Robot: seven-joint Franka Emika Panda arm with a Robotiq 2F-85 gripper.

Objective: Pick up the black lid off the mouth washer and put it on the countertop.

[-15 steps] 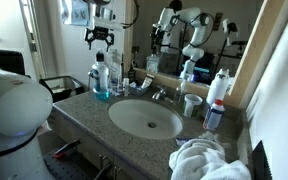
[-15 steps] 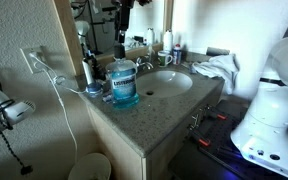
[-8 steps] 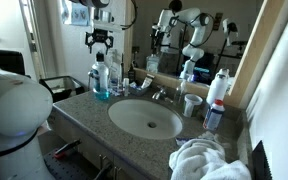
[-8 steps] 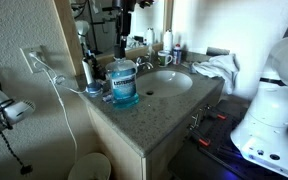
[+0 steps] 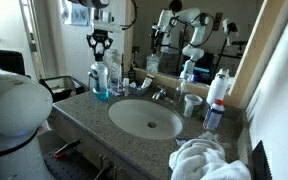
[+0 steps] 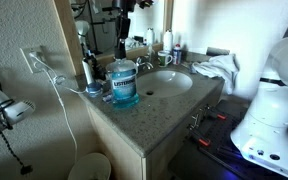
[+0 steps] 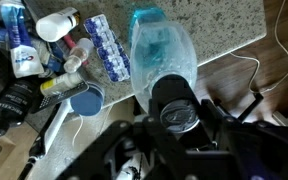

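Wrist view: fingers (image 7: 134,135) closed on lid (image 7: 177,100) from above, gripping it. Lid sits on mouthwash (image 7: 162,50) neck. Tabletop (image 7: 224,25) beyond; small bottles (image 7: 106,48) clustered beside. Exterior view: fingers have dropped slightly in last second, now closed around lid (image 5: 101,63). Likely meaning: approach and grip done; lift remains

Exterior views at opposite countertop (image 5: 81,109) ends (sink (image 5: 144,120) shared), wrist close overhead
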